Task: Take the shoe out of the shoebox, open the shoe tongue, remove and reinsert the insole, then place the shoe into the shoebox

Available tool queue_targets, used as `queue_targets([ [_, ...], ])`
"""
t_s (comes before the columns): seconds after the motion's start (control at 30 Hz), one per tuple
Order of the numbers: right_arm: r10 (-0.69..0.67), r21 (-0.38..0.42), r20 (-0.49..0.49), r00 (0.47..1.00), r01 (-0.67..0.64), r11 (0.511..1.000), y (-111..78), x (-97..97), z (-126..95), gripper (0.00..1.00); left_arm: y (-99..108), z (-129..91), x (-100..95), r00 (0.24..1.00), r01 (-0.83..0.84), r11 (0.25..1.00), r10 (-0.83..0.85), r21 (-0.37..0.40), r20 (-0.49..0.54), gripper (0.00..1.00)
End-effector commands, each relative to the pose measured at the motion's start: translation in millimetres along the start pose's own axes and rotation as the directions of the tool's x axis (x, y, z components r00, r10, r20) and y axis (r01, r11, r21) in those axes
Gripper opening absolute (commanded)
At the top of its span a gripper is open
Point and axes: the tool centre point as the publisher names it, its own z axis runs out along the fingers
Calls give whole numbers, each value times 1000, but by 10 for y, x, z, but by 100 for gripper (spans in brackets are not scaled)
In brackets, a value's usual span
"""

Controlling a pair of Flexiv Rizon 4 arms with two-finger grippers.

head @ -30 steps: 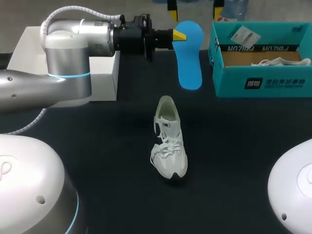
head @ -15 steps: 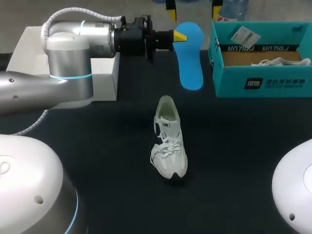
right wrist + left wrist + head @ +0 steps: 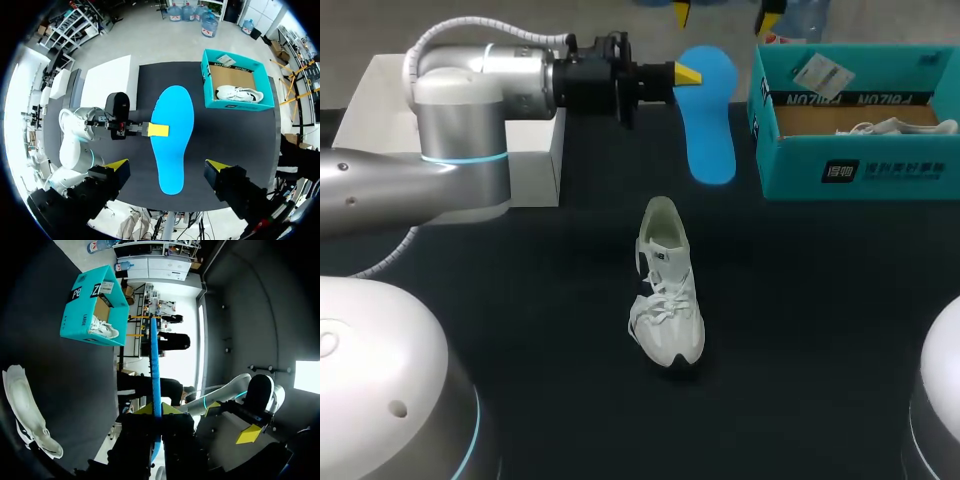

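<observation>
- left wrist view: the left gripper [image 3: 156, 409] is clamped on the blue insole [image 3: 154, 355], one yellow tip pressed to each face. the insole shows edge-on as a thin blue strip running straight out ahead of the fingers.
- right wrist view: the right gripper [image 3: 166, 164] has its fingers spread wide and touches nothing. it hangs high over the table, and the insole's flat face shows between its two tips, well apart from them.
- the same view shows one yellow tip of the left gripper lying on a long edge of the insole.
- head view: the left arm [image 3: 460, 130] comes in from the left along the far side of the black table [image 3: 520, 330]. it holds the insole above the surface, just beside the teal shoebox [image 3: 850, 170].
- the white sneaker [image 3: 667, 300] stands upright on its sole near the middle of the table, heel toward the far side and toe toward the near edge. it is laced and well apart from both grippers.
- the shoebox sits open at the far right, with a second sneaker [image 3: 895, 127] lying inside it.
- a white box [image 3: 360, 100] sits at the far left, partly hidden behind the left arm.
</observation>
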Motion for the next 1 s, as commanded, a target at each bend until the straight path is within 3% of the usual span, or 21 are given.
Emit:
queue_targets([
  [0.03, -92, -136, -458, 884, 33, 990, -109, -215, 70, 100, 29, -35, 21, 1000, -2, 1000, 2, 4, -1, 0],
  [0.17, -178, -227, -620, 764, 43, 973, -139, -236, 85, 100, 20, -54, 20, 1000, -4, 1000, 4, 10, -2, 0],
  [0.37, -239, -299, -736, 634, 12, 954, -185, -298, 95, 100, 22, -63, 20, 1000, -4, 1000, 4, 14, -3, 0],
  [0.5, -279, -353, -827, 488, -65, 933, -212, -362, 92, 100, 21, -63, 20, 1000, -3, 1000, 3, 17, -6, 0],
  [0.93, -279, -353, -827, 488, -65, 933, -212, -362, 92, 100, 45, -35, 20, 1000, -4, 1000, 4, 3, -16, 0],
  [1.0, -266, -335, -859, 437, -88, 938, -236, -387, 148, 100, 49, -48, 21, 1000, -4, 1000, 4, 4, -16, 0],
])
